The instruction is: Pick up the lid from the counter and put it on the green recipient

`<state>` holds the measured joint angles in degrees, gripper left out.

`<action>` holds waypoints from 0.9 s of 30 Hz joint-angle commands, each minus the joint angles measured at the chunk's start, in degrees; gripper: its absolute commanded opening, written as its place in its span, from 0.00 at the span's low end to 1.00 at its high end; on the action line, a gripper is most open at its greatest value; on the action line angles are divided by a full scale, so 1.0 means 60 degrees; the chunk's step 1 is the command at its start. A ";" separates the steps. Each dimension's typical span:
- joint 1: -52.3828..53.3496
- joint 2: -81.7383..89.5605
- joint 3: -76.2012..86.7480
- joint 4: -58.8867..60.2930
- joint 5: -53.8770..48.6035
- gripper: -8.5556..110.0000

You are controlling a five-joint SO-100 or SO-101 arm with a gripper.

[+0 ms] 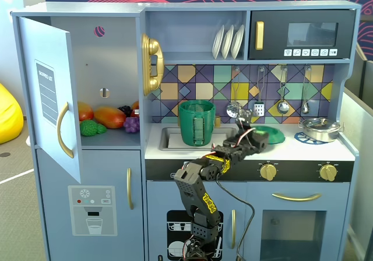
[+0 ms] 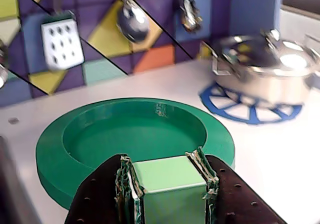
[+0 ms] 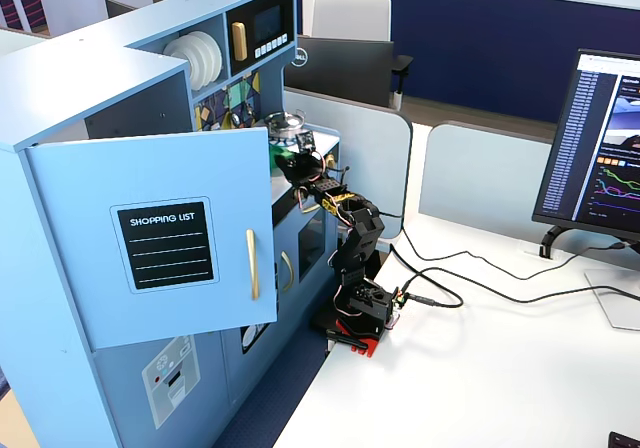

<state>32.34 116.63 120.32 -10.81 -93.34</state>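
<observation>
The open cupboard door (image 3: 165,243) carries a black panel (image 3: 166,245) reading "SHOPPING LIST"; other markings are illegible.

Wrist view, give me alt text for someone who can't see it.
The tool is closed on the light-green handle of the round dark-green lid, which lies on the white counter. Behind it to the right, a shiny steel pot sits on a blue burner ring; utensils hang on the colourful tiled wall.

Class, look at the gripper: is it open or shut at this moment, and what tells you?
Shut on the lid's handle: in the wrist view both fingers press the light-green strap's sides, above the lid on the counter.
</observation>
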 commanded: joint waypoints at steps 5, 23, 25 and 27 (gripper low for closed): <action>-0.0806 0.1084 -0.2812 0.1729 0.0249 0.07; -0.3926 0.1084 -0.5654 0.3779 -0.0146 0.07; -0.4233 0.1172 -0.5654 0.4058 -0.0205 0.07; -0.4468 0.1201 -0.5640 0.4307 -0.0249 0.07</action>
<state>8.26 119.62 91.41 13.36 -93.78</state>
